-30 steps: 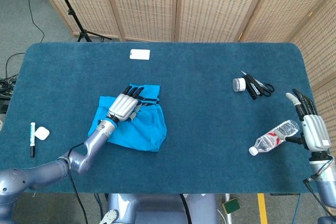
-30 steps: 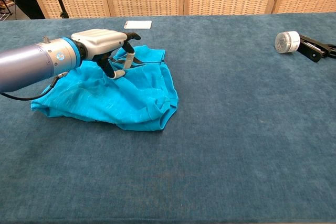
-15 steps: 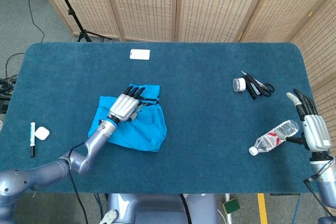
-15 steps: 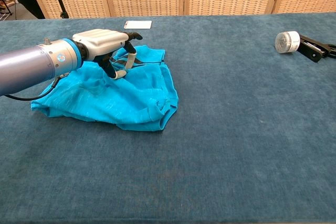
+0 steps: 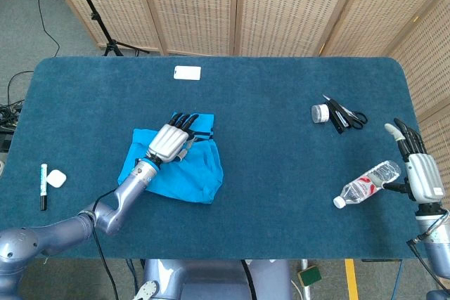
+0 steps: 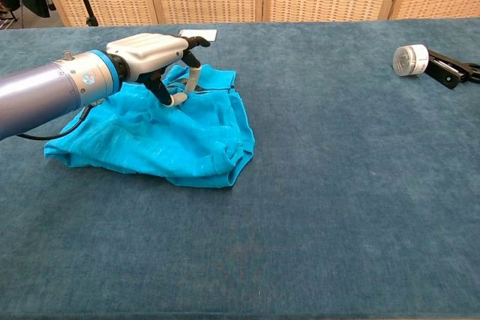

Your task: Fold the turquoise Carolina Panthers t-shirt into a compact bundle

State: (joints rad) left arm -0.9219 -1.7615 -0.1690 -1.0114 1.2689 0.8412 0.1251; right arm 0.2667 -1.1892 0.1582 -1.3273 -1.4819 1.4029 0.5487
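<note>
The turquoise t-shirt (image 5: 193, 168) lies crumpled in a rough folded heap on the left half of the blue table; the chest view shows it (image 6: 187, 136) with a dark-striped edge at the far side. My left hand (image 5: 171, 141) hovers over the shirt's far part, fingers spread and pointing to the far edge. In the chest view this hand (image 6: 152, 53) arches over the cloth, its fingertips curving down to the fabric, and nothing shows pinched in it. My right hand (image 5: 416, 166) stands at the table's right edge, fingers straight and empty.
A plastic water bottle (image 5: 367, 183) lies just left of the right hand. Scissors (image 5: 346, 113) and a small round white container (image 5: 320, 112) sit at the back right. A white card (image 5: 188, 72) lies at the far edge, a marker (image 5: 43, 187) and a white eraser (image 5: 56, 178) at the left.
The left hand has shifted a little to the right and risen slightly. The shirt and the right hand look the same.
</note>
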